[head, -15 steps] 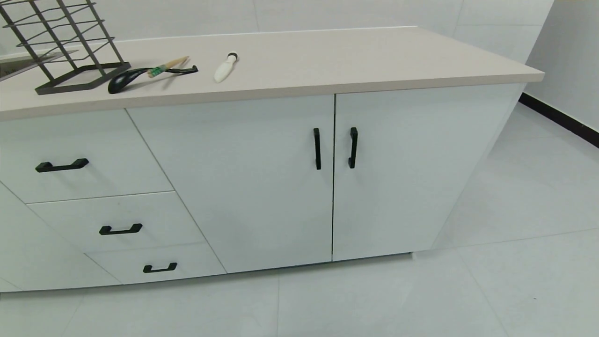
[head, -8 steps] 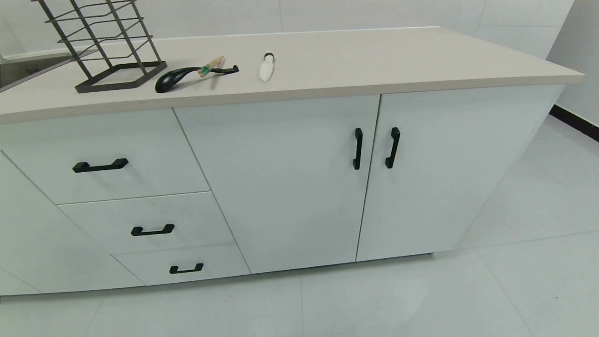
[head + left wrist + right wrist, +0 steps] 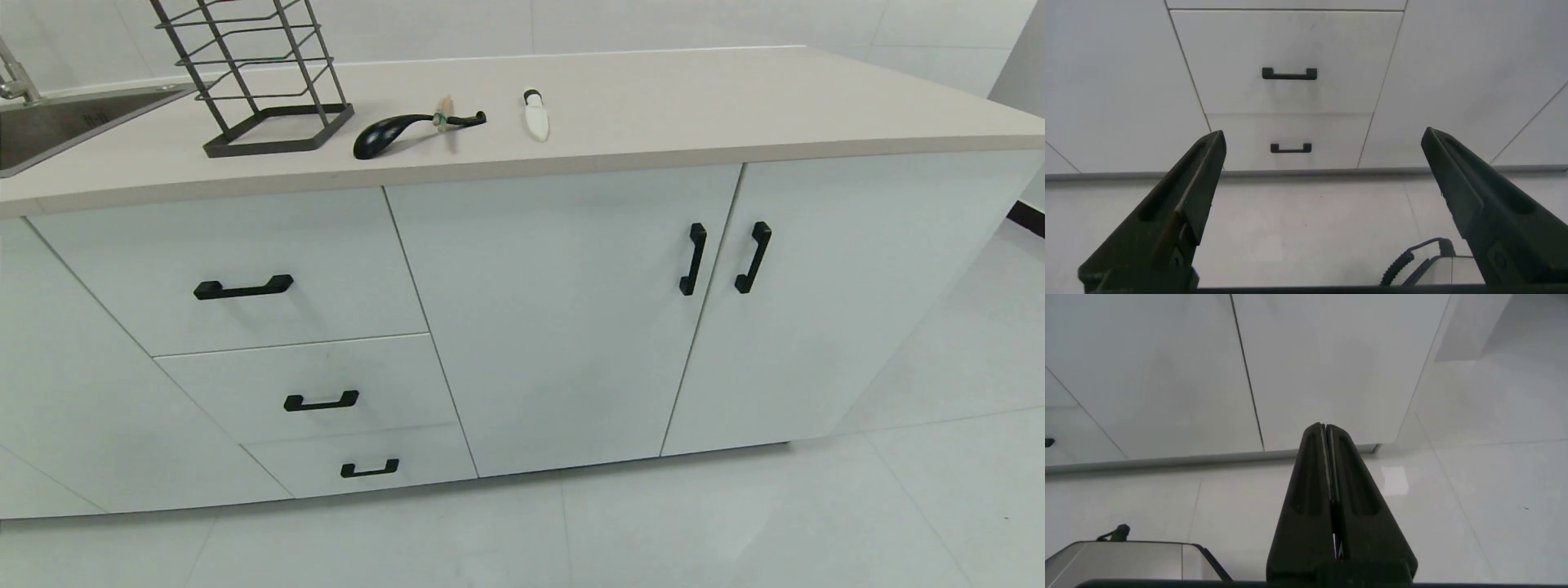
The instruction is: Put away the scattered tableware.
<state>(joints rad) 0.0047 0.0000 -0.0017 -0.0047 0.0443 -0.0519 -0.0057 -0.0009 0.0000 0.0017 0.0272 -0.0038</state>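
Observation:
Three utensils lie on the beige countertop: a black spoon, a wooden-handled brush across its handle, and a white-handled tool a little to the right. A black wire rack stands just left of them. My left gripper is open, low in front of the lower drawers, nothing between its fingers. My right gripper is shut and empty, facing the cabinet doors near the floor.
A steel sink with a tap is set into the counter at the far left. Below the counter are three drawers with black handles and two doors with vertical handles. Pale tiled floor spreads in front and to the right.
The head view has panned left: cabinet, rack and utensils all shifted right in the picture and the sink came into sight. Nothing on the counter has moved.

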